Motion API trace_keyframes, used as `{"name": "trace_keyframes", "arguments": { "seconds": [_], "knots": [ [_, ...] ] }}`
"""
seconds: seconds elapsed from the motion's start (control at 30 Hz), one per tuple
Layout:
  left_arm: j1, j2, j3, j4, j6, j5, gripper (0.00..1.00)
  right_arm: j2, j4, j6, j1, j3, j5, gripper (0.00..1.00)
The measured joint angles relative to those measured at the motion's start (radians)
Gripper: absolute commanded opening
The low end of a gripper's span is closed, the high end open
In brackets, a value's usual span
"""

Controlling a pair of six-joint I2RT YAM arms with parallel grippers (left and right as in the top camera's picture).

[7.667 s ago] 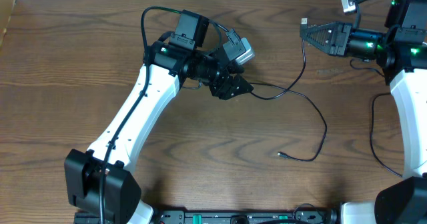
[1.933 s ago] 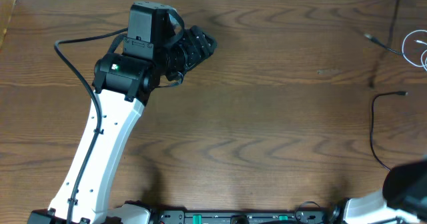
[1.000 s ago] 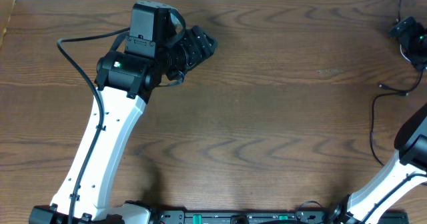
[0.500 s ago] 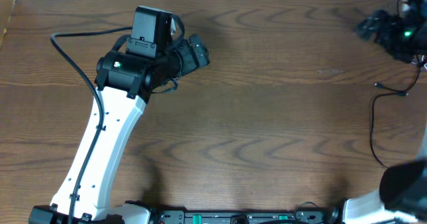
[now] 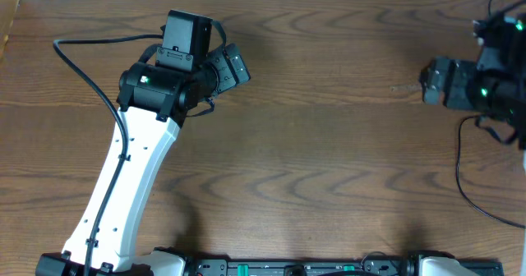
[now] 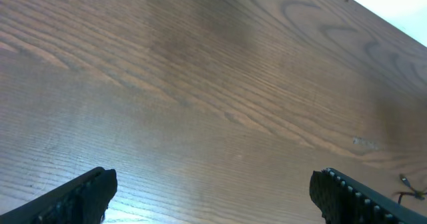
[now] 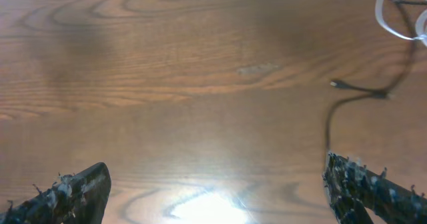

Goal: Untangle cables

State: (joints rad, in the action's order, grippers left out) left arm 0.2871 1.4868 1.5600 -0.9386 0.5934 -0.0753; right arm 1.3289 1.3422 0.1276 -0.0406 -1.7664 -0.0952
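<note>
The right gripper [image 7: 217,184] hangs over the right side of the table [image 7: 167,117] and is tilted down at it. Its jaws stand wide, with only bare wood between them, a pose judged suited to lining up a pick. Beyond it the black cable [image 7: 327,134] lies flat, its plug end free. The cord bends back and climbs toward the white cable [image 7: 385,24], which is looped at the far right corner. The two meet or cross there, but whether they are entwined cannot be told.

The left gripper [image 6: 213,184] also has wide, empty jaws. It is held over the table's left half, well apart from both cables, a position judged to leave the other arm room. Only a small cord end shows at the far right edge of its view.

The separation looks advanced but is unconfirmed. Any further grasp falls to the right side.
</note>
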Motion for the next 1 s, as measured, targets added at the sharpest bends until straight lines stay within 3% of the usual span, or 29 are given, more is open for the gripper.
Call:
{"name": "trace_keyframes", "arguments": {
  "seconds": [0.43,0.63,0.77,1.0],
  "knots": [
    [0.0,0.0,0.0,0.0,0.0,0.003,0.98,-0.047,0.006,-0.018,0.0,0.0,0.032,0.99],
    [0.0,0.0,0.0,0.0,0.0,0.003,0.98,-0.051,-0.118,-0.047,0.0,0.018,0.032,0.99],
    [0.0,0.0,0.0,0.0,0.0,0.004,0.98,-0.12,-0.304,-0.077,0.0,0.165,0.032,0.99],
    [0.0,0.0,0.0,0.0,0.0,0.004,0.98,-0.425,-0.707,-0.097,0.001,0.628,0.032,0.99]
  ]
}}
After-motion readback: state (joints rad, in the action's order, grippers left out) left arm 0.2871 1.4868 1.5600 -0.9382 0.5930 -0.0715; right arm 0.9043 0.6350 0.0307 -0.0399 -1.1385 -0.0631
